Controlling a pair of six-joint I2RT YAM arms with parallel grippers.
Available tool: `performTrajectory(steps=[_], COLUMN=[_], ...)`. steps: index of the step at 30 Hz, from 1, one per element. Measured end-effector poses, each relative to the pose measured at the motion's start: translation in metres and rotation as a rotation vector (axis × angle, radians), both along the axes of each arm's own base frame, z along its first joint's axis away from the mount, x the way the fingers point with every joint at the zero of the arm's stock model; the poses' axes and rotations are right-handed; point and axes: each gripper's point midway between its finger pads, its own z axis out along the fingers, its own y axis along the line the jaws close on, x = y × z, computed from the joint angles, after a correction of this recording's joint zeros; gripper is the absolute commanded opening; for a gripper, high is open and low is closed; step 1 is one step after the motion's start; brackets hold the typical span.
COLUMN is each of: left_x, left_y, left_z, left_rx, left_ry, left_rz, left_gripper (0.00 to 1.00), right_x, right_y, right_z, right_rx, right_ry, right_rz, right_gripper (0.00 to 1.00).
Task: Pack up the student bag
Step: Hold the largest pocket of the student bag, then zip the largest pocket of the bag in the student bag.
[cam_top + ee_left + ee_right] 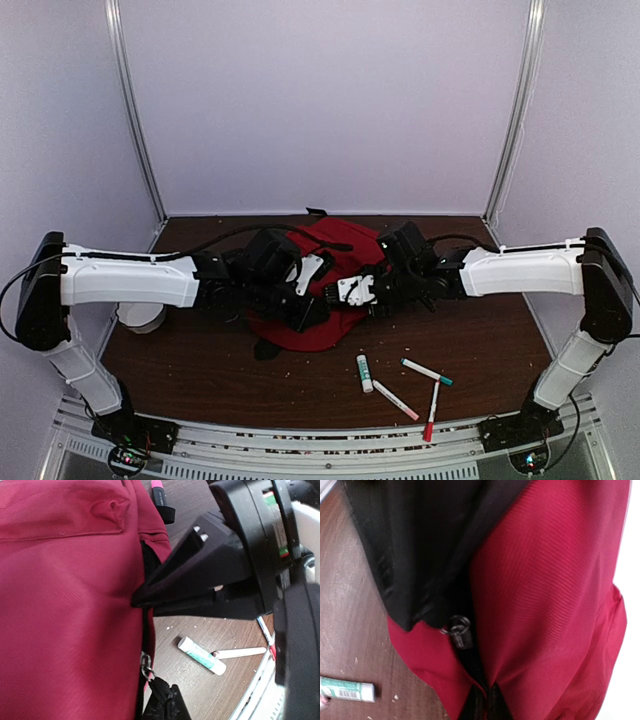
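Observation:
The student bag (318,336) is a red backpack lying in the middle of the table, and both arms meet over it. In the left wrist view its red cloth (65,610) fills the left side. My left gripper (162,706) is shut on a black zipper pull hanging from a metal ring (145,668). In the right wrist view my right gripper (488,707) is shut on the bag's red fabric (550,590) at the black zipper line, just below a zipper slider (458,628). From above, the left gripper (300,306) and right gripper (336,294) nearly touch.
On the table in front of the bag lie a glue stick (364,373), a green-capped marker (427,372), a white marker (395,400) and a red marker (431,412). A white roll (140,318) sits under the left arm. A pink-tipped pen (159,492) lies to the right of the bag.

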Motion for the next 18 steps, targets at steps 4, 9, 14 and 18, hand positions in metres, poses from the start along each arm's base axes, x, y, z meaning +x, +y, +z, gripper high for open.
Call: performTrajectory(steps=[4, 9, 14, 18], left_x=[0.001, -0.002, -0.001, 0.0], left_y=[0.008, 0.023, 0.034, 0.04], left_z=[-0.003, -0.013, -0.013, -0.006], left_rx=[0.018, 0.068, 0.089, 0.085], left_ry=[0.006, 0.016, 0.002, -0.019], left_rz=[0.009, 0.018, 0.025, 0.034], left_gripper=[0.0, 0.0, 0.0, 0.0], right_x=[-0.002, -0.012, -0.002, 0.016], right_y=[-0.005, -0.023, -0.052, -0.083], right_z=[-0.007, -0.015, -0.019, -0.021], right_rx=[-0.03, -0.066, -0.094, -0.116], right_ry=[-0.025, -0.058, -0.05, -0.043], right_rz=[0.017, 0.037, 0.006, -0.056], right_gripper=[0.0, 0.0, 0.0, 0.0])
